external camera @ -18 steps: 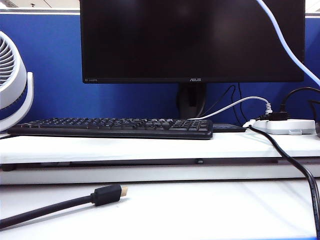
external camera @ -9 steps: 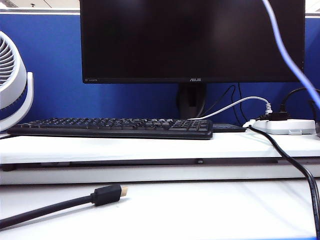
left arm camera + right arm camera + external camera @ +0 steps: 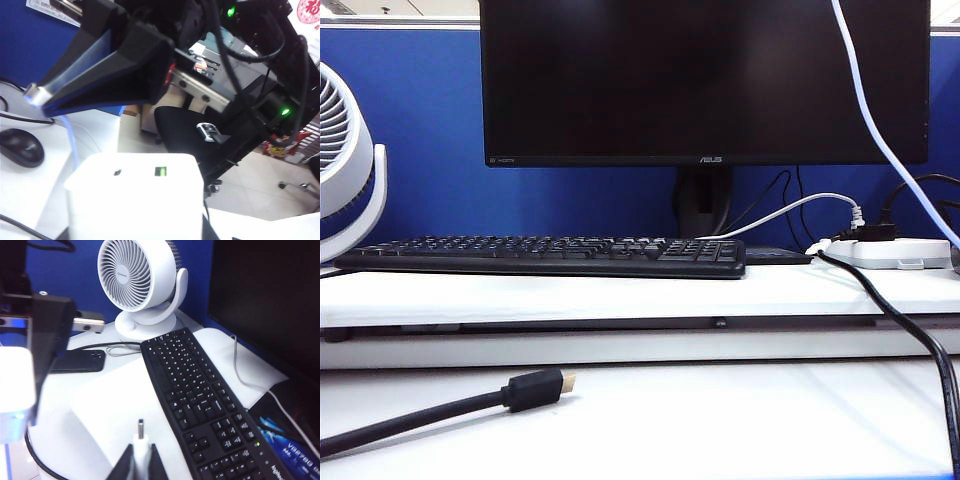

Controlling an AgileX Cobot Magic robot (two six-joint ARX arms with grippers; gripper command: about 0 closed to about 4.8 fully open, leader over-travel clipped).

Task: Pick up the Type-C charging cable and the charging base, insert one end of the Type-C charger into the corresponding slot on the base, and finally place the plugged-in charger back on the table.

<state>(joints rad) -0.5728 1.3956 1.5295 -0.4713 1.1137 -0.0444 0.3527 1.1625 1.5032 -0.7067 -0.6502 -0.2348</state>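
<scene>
My left gripper [image 3: 136, 226] is shut on the charging base [image 3: 135, 200], a white block held up in the air; only dark finger edges show beside it. Its face carries a green-tongued port [image 3: 160, 171] and the small dark slot [image 3: 117, 172]. My right gripper [image 3: 141, 461] is shut on the white plug [image 3: 141, 444] of the Type-C charging cable [image 3: 880, 140], with the metal tip [image 3: 140, 427] sticking out. In the left wrist view that tip [image 3: 34, 94] hangs apart from the base, off to one side. Neither gripper shows in the exterior view; the table [image 3: 720, 420] lies below.
A black keyboard [image 3: 545, 255], a monitor [image 3: 705, 80] and a white fan [image 3: 345, 160] stand on the raised shelf. A white power strip [image 3: 890, 252] sits at the right. A thick black gold-tipped cable [image 3: 535, 388] lies front left. A mouse [image 3: 20, 146] and a phone [image 3: 77, 361] lie nearby.
The hanging white cable at the right of the exterior view now hangs lower. Nothing on the table has moved.
</scene>
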